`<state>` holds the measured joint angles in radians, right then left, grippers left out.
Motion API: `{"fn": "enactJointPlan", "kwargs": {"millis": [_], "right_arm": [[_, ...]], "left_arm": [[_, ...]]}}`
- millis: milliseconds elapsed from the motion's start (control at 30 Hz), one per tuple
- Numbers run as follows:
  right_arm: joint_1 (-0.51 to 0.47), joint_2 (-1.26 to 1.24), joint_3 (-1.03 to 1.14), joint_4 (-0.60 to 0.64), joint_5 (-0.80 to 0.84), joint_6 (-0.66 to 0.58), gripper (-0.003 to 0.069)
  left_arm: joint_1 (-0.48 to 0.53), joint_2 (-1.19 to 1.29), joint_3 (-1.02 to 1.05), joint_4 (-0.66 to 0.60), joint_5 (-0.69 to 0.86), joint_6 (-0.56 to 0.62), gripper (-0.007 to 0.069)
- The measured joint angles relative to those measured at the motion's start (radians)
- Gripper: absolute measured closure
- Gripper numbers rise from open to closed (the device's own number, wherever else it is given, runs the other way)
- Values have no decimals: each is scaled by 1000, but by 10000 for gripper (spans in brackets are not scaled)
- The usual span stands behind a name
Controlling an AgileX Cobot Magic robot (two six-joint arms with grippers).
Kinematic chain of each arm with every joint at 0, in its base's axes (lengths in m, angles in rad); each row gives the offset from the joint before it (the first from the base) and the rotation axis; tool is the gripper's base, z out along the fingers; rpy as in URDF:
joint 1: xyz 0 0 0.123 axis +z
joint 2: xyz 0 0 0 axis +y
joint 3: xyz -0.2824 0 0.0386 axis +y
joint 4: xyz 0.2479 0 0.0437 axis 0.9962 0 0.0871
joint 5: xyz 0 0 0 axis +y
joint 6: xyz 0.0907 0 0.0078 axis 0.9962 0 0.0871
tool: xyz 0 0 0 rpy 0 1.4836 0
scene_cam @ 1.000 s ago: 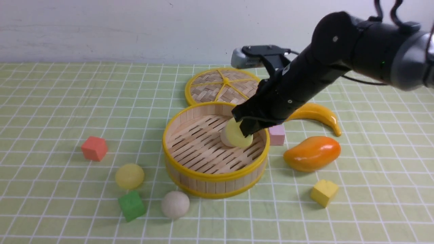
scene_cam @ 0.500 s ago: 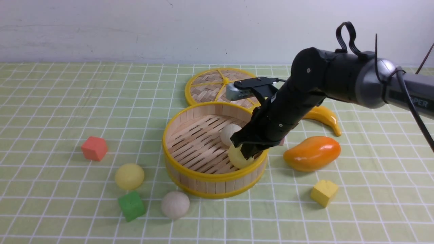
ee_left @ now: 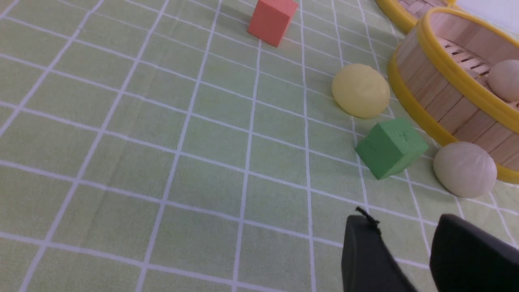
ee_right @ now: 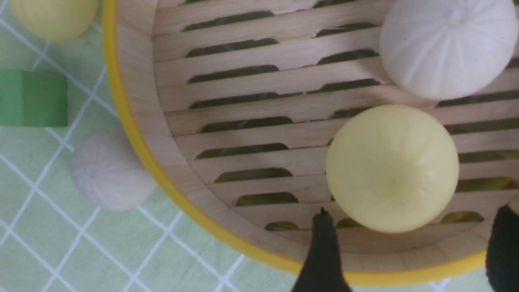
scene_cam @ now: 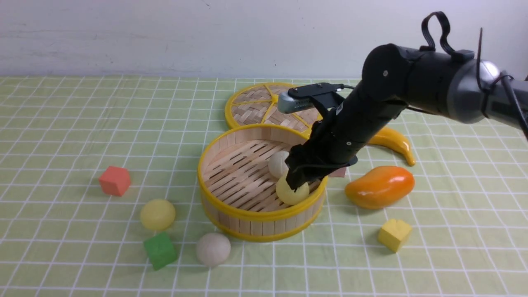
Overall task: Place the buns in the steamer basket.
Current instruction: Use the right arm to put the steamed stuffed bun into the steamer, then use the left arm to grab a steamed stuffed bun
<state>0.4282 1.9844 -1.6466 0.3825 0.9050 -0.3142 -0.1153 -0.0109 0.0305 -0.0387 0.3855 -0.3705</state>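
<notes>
Right end effector (ee_right: 411, 243): fingers spread wide, gripping nothing. We see it hanging inside the steamer basket (scene_cam: 251, 215), over the right-hand part nearest the robot.
Inner yellow bun (ee_right: 392, 168): lies free on the slatted floor with a finger on either side, close to the basket wall.
Inner white bun (scene_cam: 278, 163): on the basket floor, just beside the inner yellow bun on its far side.
Outer yellow bun (scene_cam: 157, 214): on the desk (scene_cam: 62, 123), near the basket on its left.
Outer white bun (scene_cam: 213, 249): on the desk, just beside the basket's near-left wall.
Green cube (scene_cam: 160, 250): just beside both outer buns.
Left end effector (ee_left: 405, 227): only the fingertips show. They look partly apart to us, with bare cloth between them. It sits low over the desk, near the outer white bun.
Lid (scene_cam: 255, 107): flat on the desk, right behind the basket.
Mango (scene_cam: 379, 186): right of the basket, with the banana (scene_cam: 392, 140) behind it.
Red cube (scene_cam: 114, 180): well left of the basket.
Yellow cube (scene_cam: 394, 234): in front of the mango.
</notes>
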Motion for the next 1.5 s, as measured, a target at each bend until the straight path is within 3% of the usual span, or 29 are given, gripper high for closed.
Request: {"fn": "enactJointPlan", "kwargs": {"millis": [367, 600, 800, 900, 933, 967, 1133, 1300, 1500], "right_arm": [[0, -185, 0, -13, 88, 19, 163], [0, -445, 0, -100, 135, 70, 232], [0, -724, 84, -252, 151, 163, 350], [0, -895, 250, -300, 154, 235, 466], [0, -904, 261, -300, 152, 239, 473], [0, -983, 367, -304, 145, 272, 536], [0, -1161, 644, -294, 70, 341, 671], [0, -1315, 857, -249, -25, 366, 679], [0, -1409, 959, -221, -30, 384, 679]], "left_arm": [[0, 0, 0, 0, 0, 0, 386], [0, 0, 0, 0, 0, 0, 386], [0, 0, 0, 0, 0, 0, 386], [0, 0, 0, 0, 0, 0, 386], [0, 0, 0, 0, 0, 0, 386], [0, 0, 0, 0, 0, 0, 386], [0, 0, 0, 0, 0, 0, 386], [0, 0, 0, 0, 0, 0, 386], [0, 0, 0, 0, 0, 0, 386]]}}
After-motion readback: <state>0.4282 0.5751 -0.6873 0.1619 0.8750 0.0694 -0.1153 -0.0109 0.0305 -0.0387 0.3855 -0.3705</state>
